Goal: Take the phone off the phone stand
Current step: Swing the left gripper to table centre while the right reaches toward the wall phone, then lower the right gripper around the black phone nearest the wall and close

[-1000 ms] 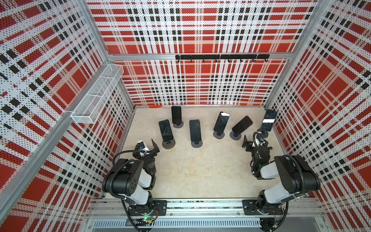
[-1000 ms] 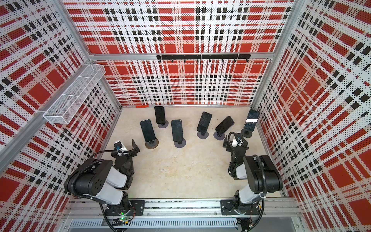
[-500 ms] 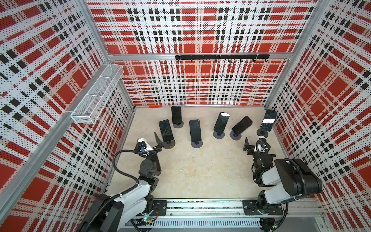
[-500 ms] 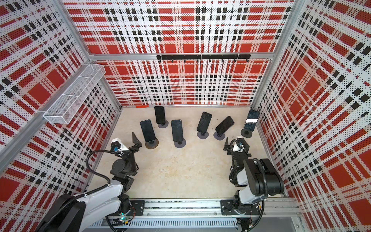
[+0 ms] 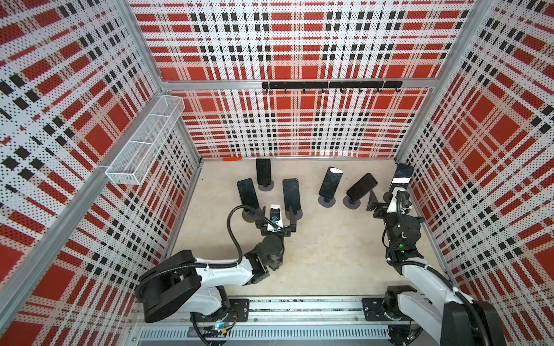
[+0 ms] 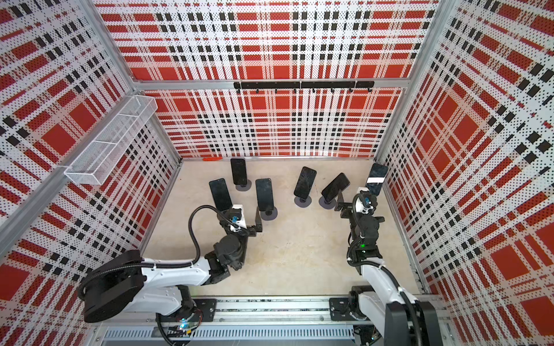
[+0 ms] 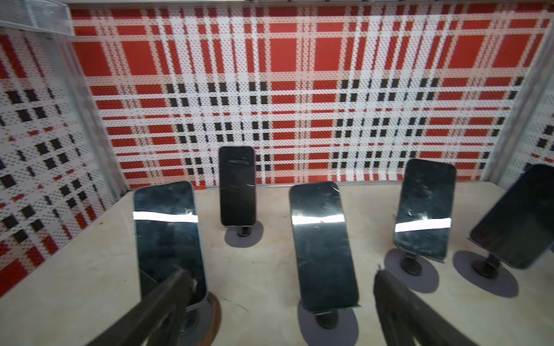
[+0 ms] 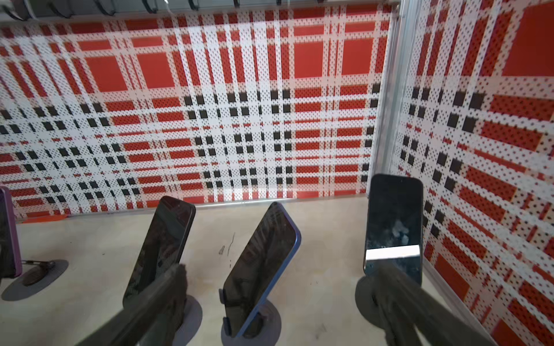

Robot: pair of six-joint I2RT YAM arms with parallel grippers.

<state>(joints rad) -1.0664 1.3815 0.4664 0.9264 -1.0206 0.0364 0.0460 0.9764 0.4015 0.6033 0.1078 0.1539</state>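
Observation:
Several dark phones lean on round grey stands across the back of the table. My left gripper [image 5: 276, 214] [image 7: 281, 272] is open, in front of a phone [image 5: 290, 194] [image 7: 322, 245] on its phone stand [image 7: 328, 323], which shows between the fingers without touching them. A second phone [image 5: 247, 194] [image 7: 168, 239] stands behind one finger. My right gripper [image 5: 386, 199] [image 8: 280, 269] is open too, with a blue-edged phone [image 5: 361, 187] [image 8: 260, 257] between its fingers. The far-right phone [image 5: 401, 176] [image 8: 394, 221] stands behind one finger.
Plaid perforated walls close in the table on three sides. A white wire basket [image 5: 144, 143] hangs on the left wall and a black hook rail [image 5: 331, 85] on the back wall. Two more phones [image 5: 263, 171] [image 5: 330, 182] stand further back. Bare tabletop [image 5: 323, 254] lies in front.
My left arm has moved right and up in front of the phones. My right gripper has edged back toward the right-hand phones. Both grippers stayed open.

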